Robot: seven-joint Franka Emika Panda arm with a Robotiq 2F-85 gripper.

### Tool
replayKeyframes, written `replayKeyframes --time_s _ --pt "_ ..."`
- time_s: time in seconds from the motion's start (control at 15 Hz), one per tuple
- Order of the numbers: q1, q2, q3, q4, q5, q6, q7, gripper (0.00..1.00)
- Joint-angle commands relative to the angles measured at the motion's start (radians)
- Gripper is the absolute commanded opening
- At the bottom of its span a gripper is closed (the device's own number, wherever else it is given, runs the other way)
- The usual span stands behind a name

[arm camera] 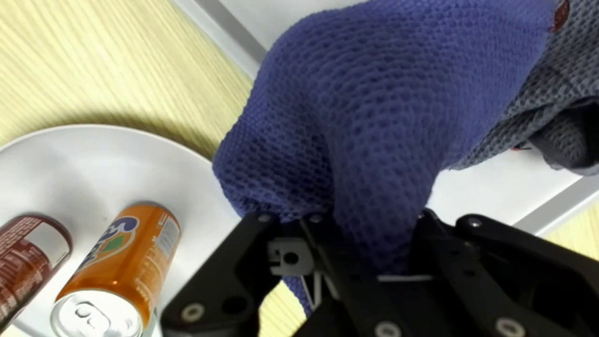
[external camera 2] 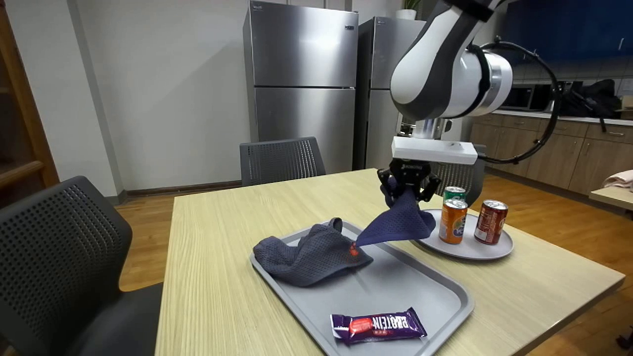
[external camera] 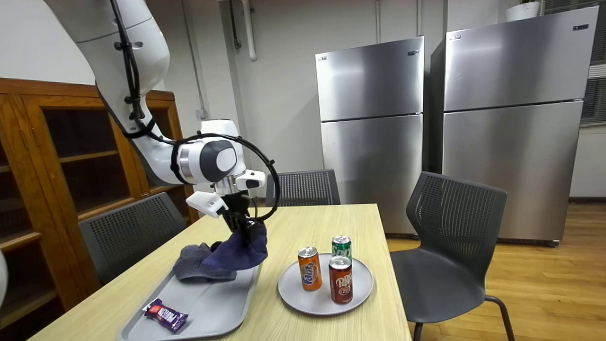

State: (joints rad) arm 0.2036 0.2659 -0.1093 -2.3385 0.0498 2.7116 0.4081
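My gripper (arm camera: 369,220) is shut on a blue-purple knit cloth (arm camera: 383,93), which hangs from the fingers in folds. In both exterior views the gripper (external camera: 247,232) (external camera 2: 408,190) is above the table, and the cloth (external camera: 239,253) (external camera 2: 398,222) hangs over the edge of a grey tray (external camera 2: 405,282). A dark grey cloth (external camera 2: 311,259) lies crumpled on the tray's far part, with a small orange-red mark. The blue cloth's lower corner reaches this mark; I cannot tell whether they touch. The fingertips are partly hidden by the cloth.
A purple protein bar (external camera 2: 378,326) lies on the tray. A round grey plate (external camera: 307,307) beside the tray holds an orange Fanta can (external camera: 309,270), a dark red Dr Pepper can (external camera: 341,282) and a green can (external camera: 342,246). Chairs (external camera: 450,255) stand round the table (external camera: 279,227).
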Motion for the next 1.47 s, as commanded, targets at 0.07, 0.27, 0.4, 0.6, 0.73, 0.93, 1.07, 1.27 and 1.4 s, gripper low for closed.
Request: replayKeyframes --time_s 0.07,0.27,0.4,0.6,0.73,0.93,1.07,1.27,1.4 --pt "-0.044 0.065 0.009 0.123 -0.004 -0.075 0.054 0.03" --pt "-0.053 0.130 0.006 0.196 0.004 -0.081 0.074 0.03" --pt "-0.051 0.178 -0.004 0.250 0.002 -0.091 0.094 0.03" --pt "-0.062 0.248 -0.009 0.342 0.020 -0.117 0.105 0.03" --pt "-0.072 0.283 -0.010 0.394 0.034 -0.133 0.108 0.03" --pt "-0.079 0.328 -0.019 0.461 0.049 -0.162 0.119 0.03" --pt "-0.101 0.355 -0.017 0.502 0.070 -0.180 0.118 0.03" --pt "-0.119 0.391 -0.033 0.553 0.090 -0.203 0.137 0.03" --pt "-0.128 0.407 -0.042 0.575 0.098 -0.214 0.149 0.03"
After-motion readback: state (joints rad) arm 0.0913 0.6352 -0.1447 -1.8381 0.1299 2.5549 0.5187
